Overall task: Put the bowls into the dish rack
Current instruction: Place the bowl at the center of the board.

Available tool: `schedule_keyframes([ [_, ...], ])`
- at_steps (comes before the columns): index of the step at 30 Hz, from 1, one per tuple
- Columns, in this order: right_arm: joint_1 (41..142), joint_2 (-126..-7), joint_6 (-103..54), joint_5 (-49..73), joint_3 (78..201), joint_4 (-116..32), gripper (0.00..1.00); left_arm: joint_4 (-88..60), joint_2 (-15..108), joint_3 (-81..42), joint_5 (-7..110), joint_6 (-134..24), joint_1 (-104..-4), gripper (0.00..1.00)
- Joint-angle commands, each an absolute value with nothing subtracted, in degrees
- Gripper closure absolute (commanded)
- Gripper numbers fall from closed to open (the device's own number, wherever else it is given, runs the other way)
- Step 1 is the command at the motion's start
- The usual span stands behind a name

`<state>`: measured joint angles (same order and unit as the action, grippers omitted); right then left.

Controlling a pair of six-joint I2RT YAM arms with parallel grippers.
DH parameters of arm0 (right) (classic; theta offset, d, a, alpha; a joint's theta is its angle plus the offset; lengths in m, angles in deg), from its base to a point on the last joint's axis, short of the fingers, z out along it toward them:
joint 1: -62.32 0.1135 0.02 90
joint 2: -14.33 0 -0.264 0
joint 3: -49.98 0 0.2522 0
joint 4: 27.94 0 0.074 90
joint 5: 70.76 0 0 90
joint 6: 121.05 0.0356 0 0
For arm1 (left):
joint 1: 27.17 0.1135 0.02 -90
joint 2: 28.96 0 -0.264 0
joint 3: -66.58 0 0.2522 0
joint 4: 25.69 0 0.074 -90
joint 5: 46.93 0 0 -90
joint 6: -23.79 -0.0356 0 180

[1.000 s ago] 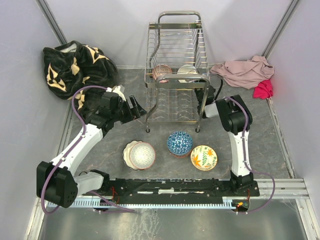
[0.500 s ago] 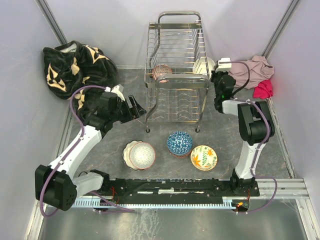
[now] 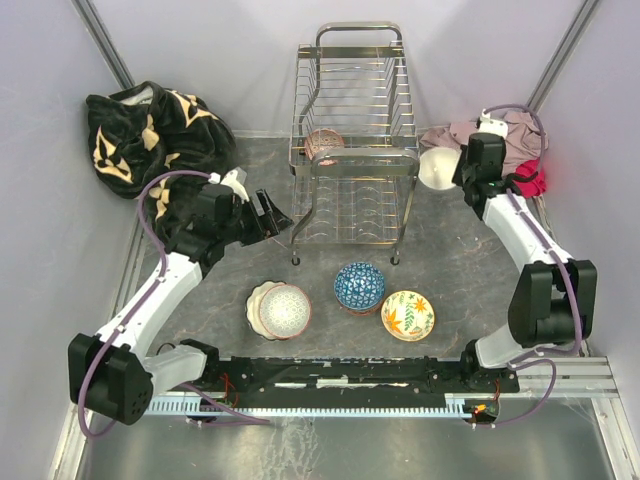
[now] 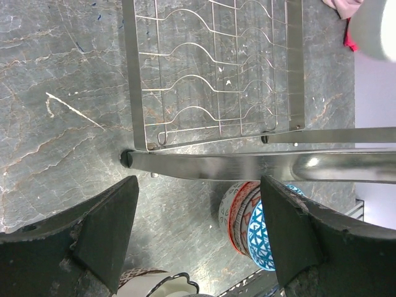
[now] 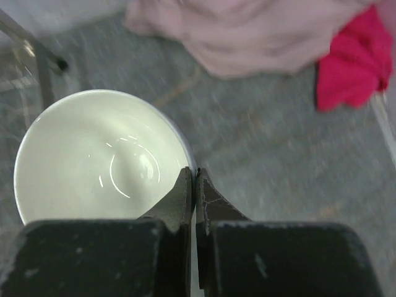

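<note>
Far left: a black blanket (image 3: pixel 150 135) with a tan pattern lies bunched on the table (image 3: pixel 470 270). The left pincer (image 3: pixel 272 215) is spread wide and empty, near the front left leg of the dish rack (image 3: pixel 352 150). In the left wrist view its dark fingers (image 4: pixel 105 229) stand below the rack's lower rail.

Centre: the chrome rack stands at the middle back of the table, with a pink bowl (image 3: pixel 322 143) inside it. Three lots wait in front — a pale bowl stack (image 3: pixel 283 310), a blue bowl (image 3: pixel 359 286) and a flowered bowl (image 3: pixel 408 315).

Right: the right pincer (image 3: pixel 462 170) is pressed together on the rim of a white bowl (image 3: pixel 438 168) — held outside the rack, just beside its right side. A pink cloth (image 3: pixel 490 140) and a red cloth (image 3: pixel 528 178) lie behind.
</note>
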<state>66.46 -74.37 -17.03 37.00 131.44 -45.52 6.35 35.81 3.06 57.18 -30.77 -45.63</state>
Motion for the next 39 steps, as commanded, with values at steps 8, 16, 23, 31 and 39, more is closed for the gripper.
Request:
schedule_keyframes([
  [8,63.66,-76.78,-8.68,28.25,125.96,-64.89,1.00,3.90,32.36,3.07,60.47,-31.49,-45.82,0.15],
  [16,63.63,-80.50,-10.60,25.85,128.60,-67.92,0.79,3.90,31.85,3.19,60.61,-31.49,-45.84,0.15],
  [23,63.66,-77.63,-11.66,25.42,127.40,-69.83,0.59,3.46,31.43,3.54,60.99,-31.21,-45.81,0.15],
  [31,62.66,-76.56,-11.90,21.47,128.48,-69.16,0.34,3.18,31.15,3.69,60.83,-31.01,-45.81,0.15],
  [39,62.32,-75.17,-15.88,17.22,127.99,-68.21,0.12,3.21,31.16,3.64,60.96,-30.96,-45.86,0.15],
])
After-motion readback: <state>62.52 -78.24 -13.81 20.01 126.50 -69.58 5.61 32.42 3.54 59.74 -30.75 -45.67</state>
